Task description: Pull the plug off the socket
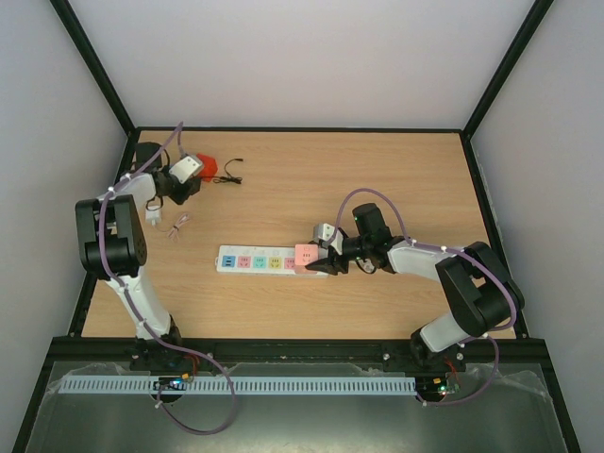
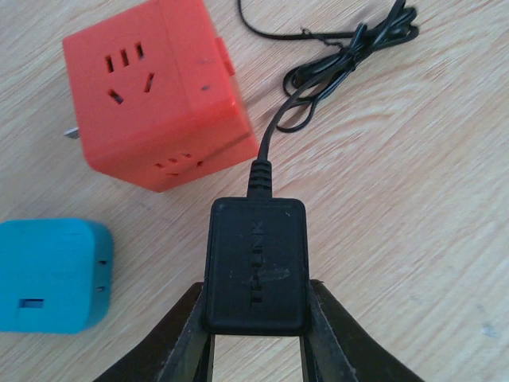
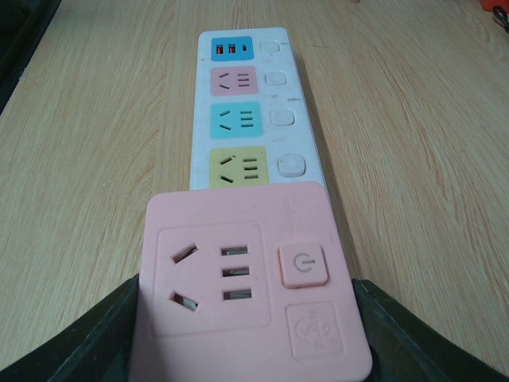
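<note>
Plug is sitting on socket, clenched by right gripper; left gripper is clasping adapter near red cube.

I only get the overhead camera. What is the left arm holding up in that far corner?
Observer: The left gripper is shut on a black power adapter.
Operator: And the red thing beside it?
Observer: A red cube with outlet slots. A blue block lies near it, which your view doesn't show.
Operator: What about the pink block on the right?
Observer: That pink plug has its own outlets and a power button. The right gripper clasps it at the end of the socket.
</note>
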You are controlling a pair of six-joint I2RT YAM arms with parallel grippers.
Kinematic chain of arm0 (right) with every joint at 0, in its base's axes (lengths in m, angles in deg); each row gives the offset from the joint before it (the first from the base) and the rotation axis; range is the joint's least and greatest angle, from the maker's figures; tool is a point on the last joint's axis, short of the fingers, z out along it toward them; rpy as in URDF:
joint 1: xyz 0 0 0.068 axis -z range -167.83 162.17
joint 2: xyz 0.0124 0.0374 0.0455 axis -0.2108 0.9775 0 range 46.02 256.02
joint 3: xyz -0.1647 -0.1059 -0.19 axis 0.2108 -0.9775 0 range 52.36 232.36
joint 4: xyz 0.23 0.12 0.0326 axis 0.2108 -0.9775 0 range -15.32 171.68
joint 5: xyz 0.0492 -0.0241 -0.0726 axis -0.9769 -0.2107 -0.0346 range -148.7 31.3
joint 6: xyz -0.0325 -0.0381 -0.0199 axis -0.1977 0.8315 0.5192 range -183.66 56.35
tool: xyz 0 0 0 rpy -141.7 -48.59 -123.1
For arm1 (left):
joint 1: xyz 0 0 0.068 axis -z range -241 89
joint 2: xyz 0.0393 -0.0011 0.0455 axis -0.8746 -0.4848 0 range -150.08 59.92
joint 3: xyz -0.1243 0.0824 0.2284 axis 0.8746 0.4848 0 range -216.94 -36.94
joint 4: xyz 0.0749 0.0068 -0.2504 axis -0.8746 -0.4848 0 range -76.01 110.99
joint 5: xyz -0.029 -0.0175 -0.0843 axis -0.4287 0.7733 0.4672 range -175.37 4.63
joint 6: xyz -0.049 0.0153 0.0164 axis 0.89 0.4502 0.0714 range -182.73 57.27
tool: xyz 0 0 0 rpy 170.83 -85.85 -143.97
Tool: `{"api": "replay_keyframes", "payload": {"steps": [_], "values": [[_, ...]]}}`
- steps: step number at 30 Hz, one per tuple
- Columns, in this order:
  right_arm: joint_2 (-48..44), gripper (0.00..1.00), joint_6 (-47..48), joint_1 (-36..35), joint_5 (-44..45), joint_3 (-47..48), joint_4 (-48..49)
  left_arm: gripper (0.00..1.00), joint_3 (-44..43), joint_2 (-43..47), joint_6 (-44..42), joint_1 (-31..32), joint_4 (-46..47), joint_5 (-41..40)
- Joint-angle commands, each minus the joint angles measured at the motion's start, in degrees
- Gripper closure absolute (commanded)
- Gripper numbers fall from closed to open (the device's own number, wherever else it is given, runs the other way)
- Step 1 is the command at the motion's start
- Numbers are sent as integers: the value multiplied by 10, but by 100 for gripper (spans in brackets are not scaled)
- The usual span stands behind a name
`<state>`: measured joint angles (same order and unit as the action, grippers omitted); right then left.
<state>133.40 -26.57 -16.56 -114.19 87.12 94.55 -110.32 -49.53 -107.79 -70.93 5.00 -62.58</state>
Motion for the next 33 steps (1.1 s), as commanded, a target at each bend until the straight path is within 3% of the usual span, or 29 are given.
{"api": "replay_keyframes", "payload": {"steps": [1, 13, 18, 26, 33], "values": [[13, 64, 4, 1, 33, -10, -22, 92, 25, 9, -35, 3, 50, -55], [11, 64, 0, 1, 34, -9, -22, 90, 142, 29, -113, 69, 192, -242], [10, 63, -2, 1, 35, -9, -20, 80, 148, 47, -109, 79, 165, -237], [7, 63, 0, 0, 36, -10, -20, 50, 125, 75, -85, 82, 61, -171], [4, 63, -1, 0, 37, -11, -21, 33, 91, 106, -57, 83, -27, -106]]}}
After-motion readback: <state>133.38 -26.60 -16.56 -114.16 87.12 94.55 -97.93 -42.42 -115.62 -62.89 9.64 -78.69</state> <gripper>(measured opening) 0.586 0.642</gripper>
